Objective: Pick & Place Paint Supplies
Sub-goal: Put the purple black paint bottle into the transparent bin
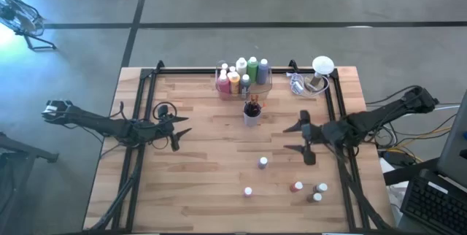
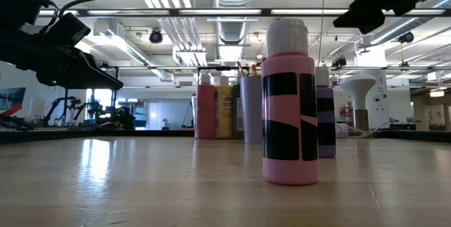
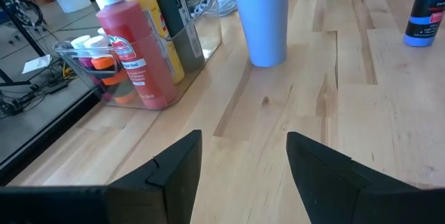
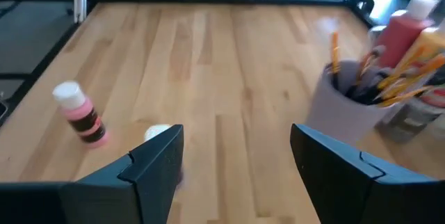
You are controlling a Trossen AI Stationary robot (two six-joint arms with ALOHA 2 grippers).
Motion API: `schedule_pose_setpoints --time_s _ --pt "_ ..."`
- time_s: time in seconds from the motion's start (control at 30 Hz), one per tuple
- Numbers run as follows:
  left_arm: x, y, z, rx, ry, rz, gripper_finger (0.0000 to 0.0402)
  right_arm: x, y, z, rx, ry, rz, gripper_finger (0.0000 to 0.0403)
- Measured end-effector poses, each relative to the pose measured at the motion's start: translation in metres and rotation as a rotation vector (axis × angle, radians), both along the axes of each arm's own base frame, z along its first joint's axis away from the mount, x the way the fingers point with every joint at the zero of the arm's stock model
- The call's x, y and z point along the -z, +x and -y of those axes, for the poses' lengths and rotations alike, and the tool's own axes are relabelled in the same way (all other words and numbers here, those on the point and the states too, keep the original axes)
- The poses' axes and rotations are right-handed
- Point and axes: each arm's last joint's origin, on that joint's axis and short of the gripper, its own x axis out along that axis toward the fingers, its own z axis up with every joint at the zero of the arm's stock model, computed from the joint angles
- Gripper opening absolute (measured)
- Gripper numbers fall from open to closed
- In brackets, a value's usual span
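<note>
Both of my grippers are released and hold nothing. My right gripper (image 1: pixel 307 139) hangs above the table's right-centre with its jaws spread; my left gripper (image 1: pixel 179 128) waits over the left side, jaws also spread, facing the clear bin (image 1: pixel 263 86).

Location of the task items:
- Taller bottles, among them a red bottle (image 3: pixel 135 57), stand packed inside the clear bin at the far edge.
- The brush cup (image 1: pixel 252 113) stands just in front of the bin, brushes upright in it.
- Loose small bottles stand on the near half: a purple bottle (image 1: pixel 263 163) closest to my right gripper, a pink bottle (image 1: pixel 248 191) nearer the front edge, and a cluster of three by the right rail, including a red bottle (image 1: pixel 297 187).

Hazards, as I judge them:
- The small bottles are narrow and upright. A descent off-centre lets one finger strike the cap first and topple the bottle, which may then roll.
- The three clustered bottles stand close together. Open jaws lowered over one may knock a neighbour.
- The bin is crowded. Releasing a bottle onto the caps leaves it perched.
- The brush cup stands on my path to the bin. A low carry may clip it.
</note>
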Motion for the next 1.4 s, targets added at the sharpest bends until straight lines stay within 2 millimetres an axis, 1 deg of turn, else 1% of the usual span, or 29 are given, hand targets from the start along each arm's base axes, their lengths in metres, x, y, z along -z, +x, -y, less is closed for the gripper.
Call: schedule_pose_setpoints --time_s 0.1,0.27,0.43,0.53,0.8,1.17,1.4 --pt "0.0 0.0 0.0 0.0 0.0 0.0 0.0216 0.006 0.009 -0.013 -0.02 0.022 -0.034 0.0255" --pt "0.0 0.0 0.0 -0.001 -0.001 -0.001 0.0216 0.026 0.025 -0.032 -0.029 0.037 -0.123 0.0249" --pt "0.0 0.0 0.0 -0.001 -0.001 -0.003 0.0216 0.043 0.042 -0.051 -0.049 0.01 -0.133 0.0264" --pt "0.001 0.0 0.0 -0.001 0.0 -0.007 0.0216 0.051 0.05 -0.059 -0.067 0.003 -0.122 0.0274" --pt "0.001 0.0 0.0 -0.001 0.0 -0.009 0.0216 0.068 0.061 -0.065 -0.033 -0.007 -0.13 0.0286" --pt "0.001 0.0 0.0 -0.001 0.0 -0.009 0.0216 0.08 0.073 -0.068 -0.001 0.023 -0.109 0.0256" --pt "0.001 0.0 0.0 -0.001 0.001 -0.014 0.0216 0.087 0.081 -0.068 0.025 0.019 -0.132 0.0251"
